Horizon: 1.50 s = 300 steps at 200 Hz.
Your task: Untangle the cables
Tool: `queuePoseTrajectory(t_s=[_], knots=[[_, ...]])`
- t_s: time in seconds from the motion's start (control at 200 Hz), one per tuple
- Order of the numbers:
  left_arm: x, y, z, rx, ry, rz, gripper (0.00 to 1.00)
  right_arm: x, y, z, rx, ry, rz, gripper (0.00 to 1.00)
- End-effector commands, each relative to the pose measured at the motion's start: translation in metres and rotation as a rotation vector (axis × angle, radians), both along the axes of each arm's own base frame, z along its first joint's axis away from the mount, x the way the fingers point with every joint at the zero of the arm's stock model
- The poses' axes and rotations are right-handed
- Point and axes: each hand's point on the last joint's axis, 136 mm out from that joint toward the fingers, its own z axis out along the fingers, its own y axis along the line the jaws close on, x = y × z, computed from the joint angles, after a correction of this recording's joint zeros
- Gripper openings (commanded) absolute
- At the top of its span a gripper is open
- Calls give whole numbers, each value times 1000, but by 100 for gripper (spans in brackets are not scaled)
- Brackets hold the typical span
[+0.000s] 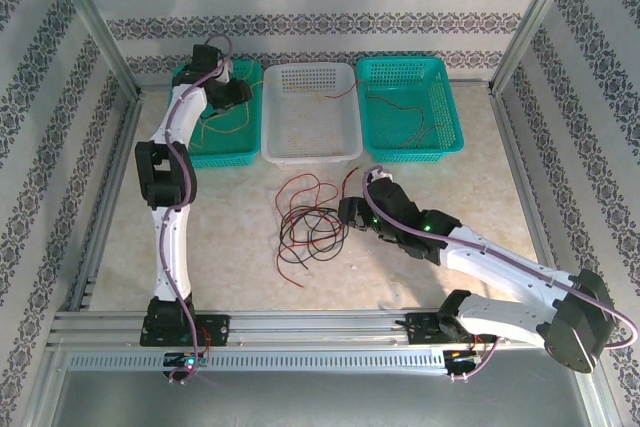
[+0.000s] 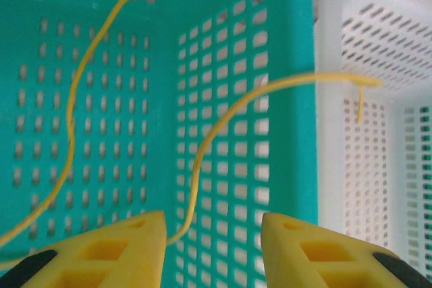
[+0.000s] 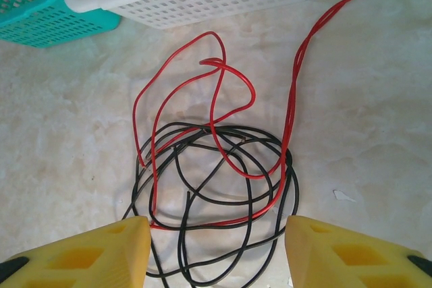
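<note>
My left gripper (image 2: 212, 237) is part open and holds nothing. The yellow cable (image 2: 195, 166) lies partly in the teal basket (image 2: 297, 99), with one end over the rim into the white one, I think. My right gripper (image 3: 216, 234), open and empty too, waits low in the frame by the red cable (image 3: 292, 92) and black cable (image 3: 192, 126), which are tangled mid-frame, ready to grab one.

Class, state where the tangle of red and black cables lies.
In the top view, the tangle lies mid-table, on the near side of the white basket, left of the right tool.
</note>
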Motion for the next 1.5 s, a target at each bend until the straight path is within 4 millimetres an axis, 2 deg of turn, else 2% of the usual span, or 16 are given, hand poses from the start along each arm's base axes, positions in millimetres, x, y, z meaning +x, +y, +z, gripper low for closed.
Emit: queuePoseTrajectory(t_s=[0.0,0.15,0.415,0.52,0.625,0.715,0.8,0.865,0.979,1.054,1.119,1.189,1.249,1.494], knots=[[10,4,7,2,-17,8,42,6,-2,-4,21,4,-17,56],[20,4,-8,-7,-15,18,41,8,-8,-5,29,10,-35,56],[17,1,-37,-8,39,12,39,13,-15,8,49,-13,-54,56],[18,0,-45,-16,47,6,27,13,-15,10,55,-18,-56,55],[20,1,-42,-21,34,22,0,13,-15,10,53,-18,-51,52],[22,3,-20,-21,-14,41,0,14,-15,9,47,-14,-50,49],[18,12,19,11,-91,86,0,14,-12,12,58,-13,-45,46],[12,24,56,26,-167,138,0,14,-10,17,70,-18,-44,45],[-4,49,106,-32,-287,262,0,10,-9,20,68,-29,-33,43],[-15,64,120,-98,-328,327,0,6,-10,15,63,-21,-28,43],[-22,76,123,-152,-338,380,0,3,-11,9,60,-8,-32,43],[-25,86,120,-188,-347,420,0,2,-10,3,63,5,-28,42],[-25,92,111,-193,-339,448,0,3,-8,-2,60,15,-25,42],[-5,91,42,-270,-257,460,0,14,3,-17,24,63,2,40]])
